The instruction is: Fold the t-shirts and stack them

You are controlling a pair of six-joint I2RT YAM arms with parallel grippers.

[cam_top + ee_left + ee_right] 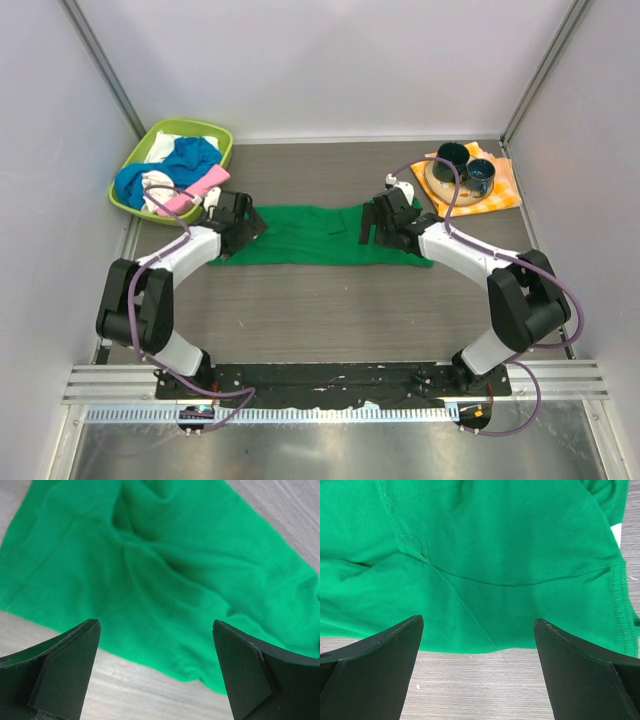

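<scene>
A large green t-shirt (315, 235) lies spread across the middle of the table. My left gripper (243, 222) is open over its left end; in the left wrist view the rumpled green cloth (160, 565) fills the frame beyond the open jaws (156, 630). My right gripper (378, 225) is open over the shirt's right part; the right wrist view shows the shirt's hem and seams (485, 570) between the open jaws (479, 627). Blue (185, 160), white (160, 185) and pink (195, 190) shirts lie piled in the basket.
A lime-green basket (135, 160) stands at the back left. An orange-and-white checkered cloth (505, 185) with a tray and two dark cups (465, 165) lies at the back right. Grey walls enclose the table.
</scene>
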